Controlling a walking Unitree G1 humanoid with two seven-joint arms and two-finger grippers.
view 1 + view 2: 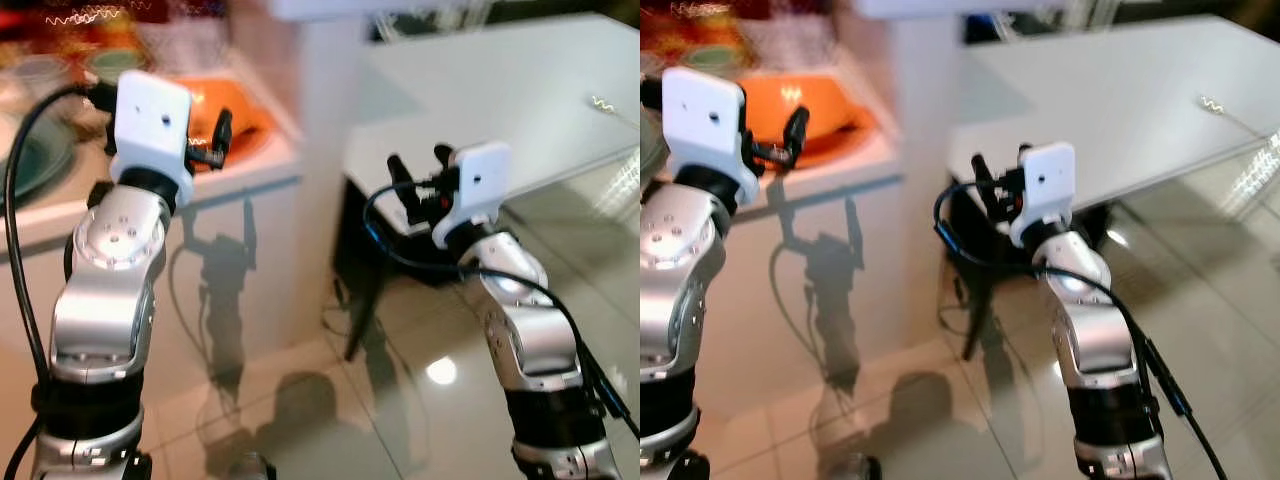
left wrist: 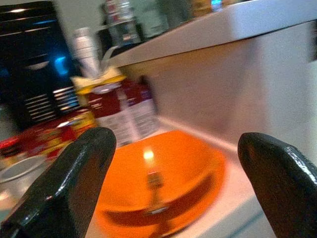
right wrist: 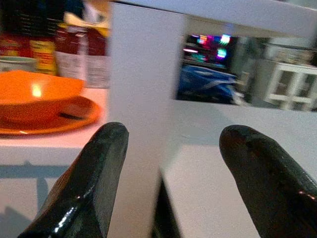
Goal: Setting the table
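Note:
An orange bowl (image 1: 243, 108) stands on an orange plate (image 3: 49, 122) on a white counter (image 1: 250, 172) at the left. In the left wrist view my arm is reflected in the glossy bowl (image 2: 168, 168). My left gripper (image 1: 215, 140) is raised just in front of the bowl, open and empty, with its fingers (image 2: 84, 168) spread on either side of it. My right gripper (image 1: 420, 170) hovers open and empty before the near edge of a white table (image 1: 500, 90) at the right. Its fingertips (image 3: 99, 168) point towards a white column (image 3: 143, 89).
Cartons and food packages (image 2: 119, 106) stand behind the bowl. A green plate (image 1: 40, 160) lies at the counter's left. The white column (image 1: 320, 90) separates counter and table. A dark table leg (image 1: 360, 320) stands on the glossy tiled floor (image 1: 300, 400).

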